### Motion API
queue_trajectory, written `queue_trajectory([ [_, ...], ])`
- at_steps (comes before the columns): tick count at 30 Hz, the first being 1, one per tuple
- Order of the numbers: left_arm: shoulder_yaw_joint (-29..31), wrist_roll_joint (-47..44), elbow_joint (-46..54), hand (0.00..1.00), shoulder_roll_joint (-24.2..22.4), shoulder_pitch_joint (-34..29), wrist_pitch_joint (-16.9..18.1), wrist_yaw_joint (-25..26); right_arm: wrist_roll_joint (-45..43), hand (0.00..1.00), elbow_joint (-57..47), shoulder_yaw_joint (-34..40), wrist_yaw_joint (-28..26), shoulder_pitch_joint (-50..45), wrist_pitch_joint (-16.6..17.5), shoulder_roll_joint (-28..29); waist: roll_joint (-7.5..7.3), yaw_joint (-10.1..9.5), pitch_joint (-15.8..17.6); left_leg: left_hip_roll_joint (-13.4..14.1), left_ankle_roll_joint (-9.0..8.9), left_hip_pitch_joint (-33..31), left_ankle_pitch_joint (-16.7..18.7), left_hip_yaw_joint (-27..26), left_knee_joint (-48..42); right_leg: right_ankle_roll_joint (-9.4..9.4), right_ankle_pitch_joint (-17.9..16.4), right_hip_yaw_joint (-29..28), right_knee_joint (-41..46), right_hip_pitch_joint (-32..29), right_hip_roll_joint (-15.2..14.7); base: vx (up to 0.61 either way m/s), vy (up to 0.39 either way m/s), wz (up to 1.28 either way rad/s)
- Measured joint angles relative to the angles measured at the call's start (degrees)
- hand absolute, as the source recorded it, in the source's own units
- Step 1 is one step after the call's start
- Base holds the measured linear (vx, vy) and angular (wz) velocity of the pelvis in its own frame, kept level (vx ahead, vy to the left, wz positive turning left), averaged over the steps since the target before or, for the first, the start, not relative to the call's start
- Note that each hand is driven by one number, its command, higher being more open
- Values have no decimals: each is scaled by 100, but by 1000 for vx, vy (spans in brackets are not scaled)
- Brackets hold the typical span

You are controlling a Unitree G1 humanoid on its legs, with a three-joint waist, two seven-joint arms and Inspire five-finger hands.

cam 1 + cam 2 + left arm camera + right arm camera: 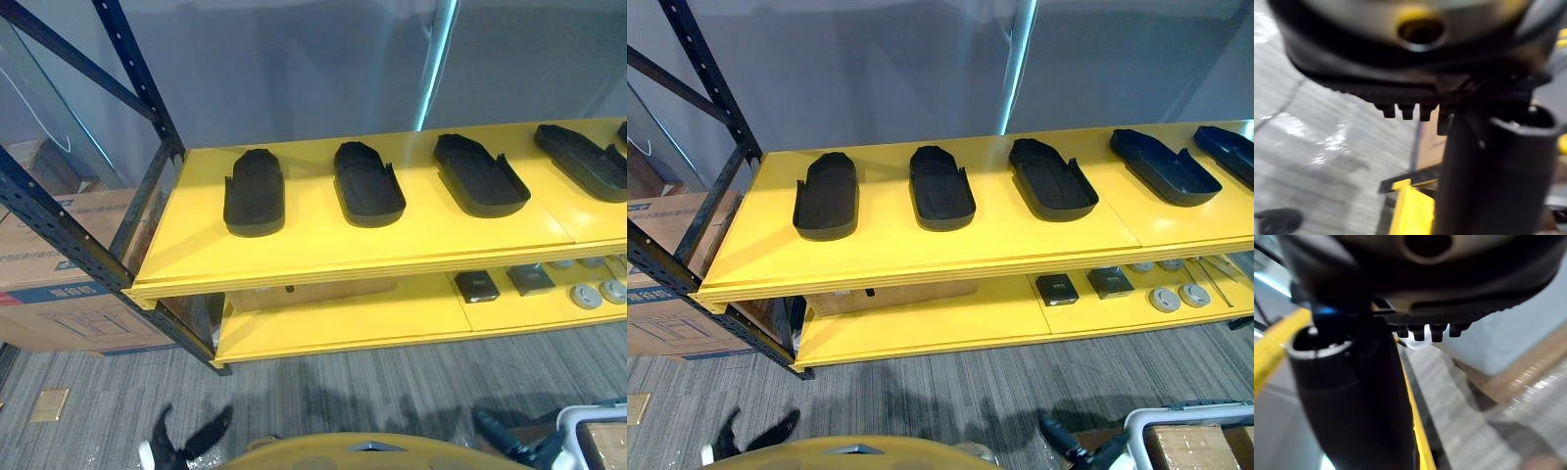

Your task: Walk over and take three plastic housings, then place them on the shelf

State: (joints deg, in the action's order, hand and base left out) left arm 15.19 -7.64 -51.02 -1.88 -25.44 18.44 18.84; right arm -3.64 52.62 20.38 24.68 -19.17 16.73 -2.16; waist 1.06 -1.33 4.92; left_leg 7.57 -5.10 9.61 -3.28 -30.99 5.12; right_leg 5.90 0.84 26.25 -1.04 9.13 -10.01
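Housings (826, 196) lie on shelf (882, 245), centre frame.
My left hand (201, 434) and right hand (495, 428), bottom edge: fingers straight, empty; placing looks done.

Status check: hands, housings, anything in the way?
Left hand and right hand low, open, empty. Five black housings in a row on the yellow top shelf, untouched. White-framed cart beside right hand.
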Motion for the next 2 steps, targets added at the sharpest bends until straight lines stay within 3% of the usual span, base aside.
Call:
queue_trajectory([
  [2, 338, -101, -481, 100, 21, 143, -417, -193, -320, 100, 483, 53, -558, 185, -406, 42, -42, -11, -23, -3, -8, -3, -5, 34, 0, 0, 0, 22, -6, 15, 6, 12, 3, 6],
])
